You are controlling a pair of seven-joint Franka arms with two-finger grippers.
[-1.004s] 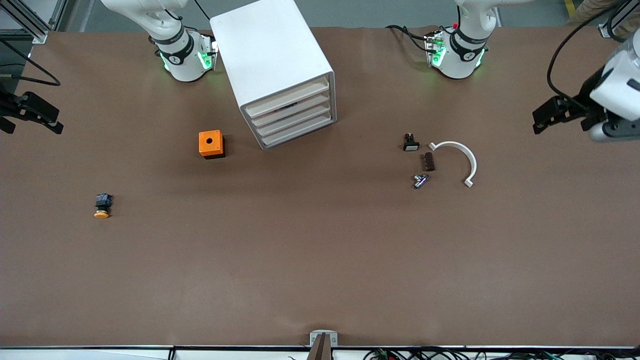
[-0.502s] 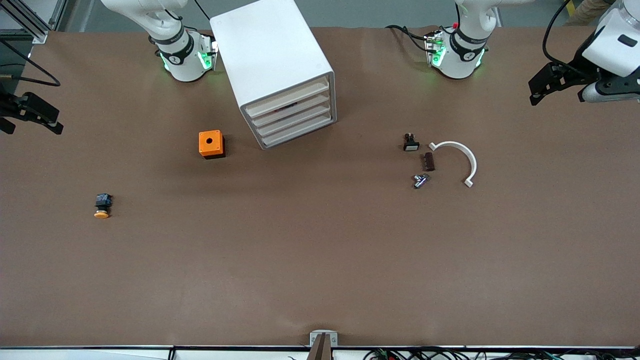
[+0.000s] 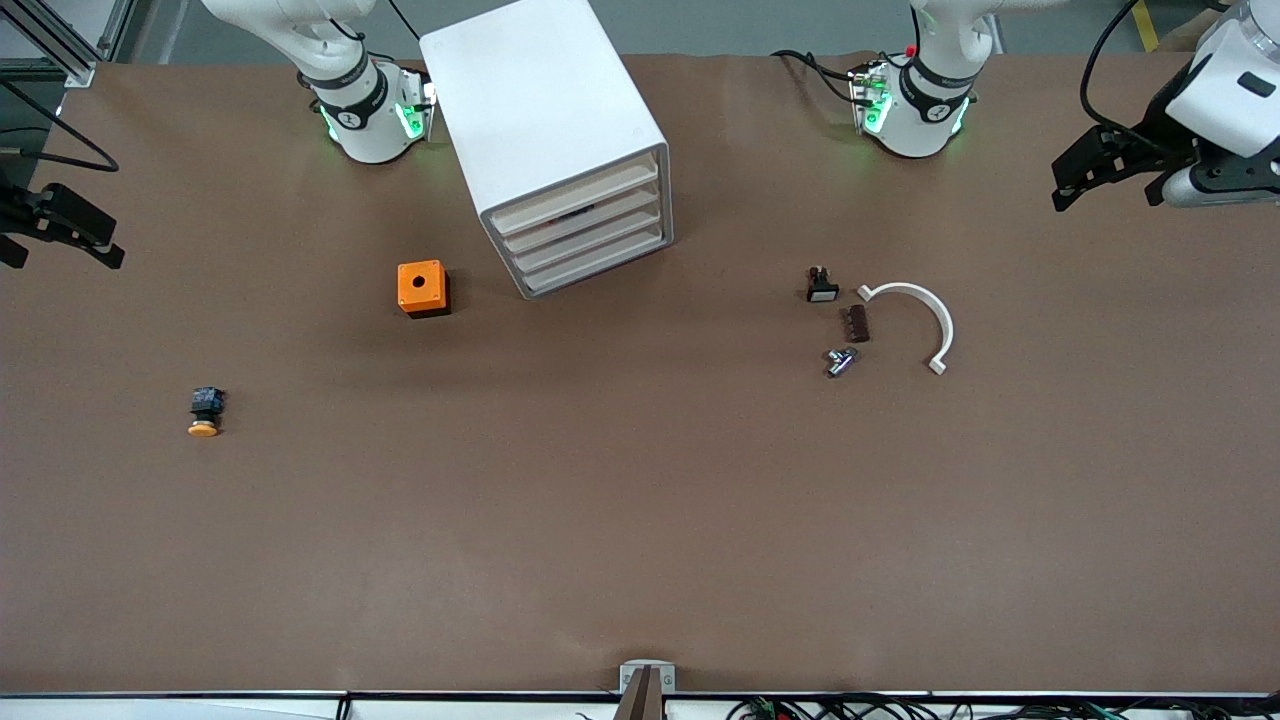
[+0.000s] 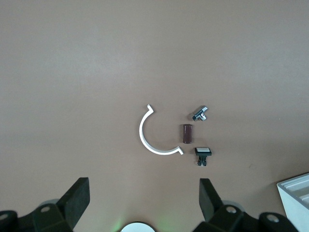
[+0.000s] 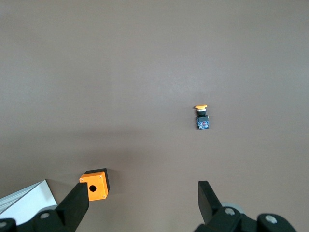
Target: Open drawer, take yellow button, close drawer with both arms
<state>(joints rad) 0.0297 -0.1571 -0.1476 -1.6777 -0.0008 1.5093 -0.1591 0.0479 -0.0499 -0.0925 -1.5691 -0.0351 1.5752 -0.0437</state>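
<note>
The white cabinet [image 3: 545, 110] stands between the arm bases, and its top drawer [image 3: 575, 193] sits flush with the three below it. The button [image 3: 204, 412], with an orange cap and a dark body, lies on the bare table toward the right arm's end; it also shows in the right wrist view [image 5: 202, 119]. My right gripper [image 3: 62, 240] hangs open and empty over the table's edge at that end [image 5: 142, 200]. My left gripper [image 3: 1105, 185] hangs open and empty over the left arm's end of the table [image 4: 144, 195].
An orange cube with a hole [image 3: 422, 288] sits beside the cabinet. Toward the left arm's end lie a small black white-faced switch [image 3: 821, 286], a brown block [image 3: 857, 323], a metal part [image 3: 840, 361] and a white arc [image 3: 915, 315].
My left gripper has moved toward the robots' side of the table and turned a little. The right arm has hardly moved. Nothing on the table has shifted.
</note>
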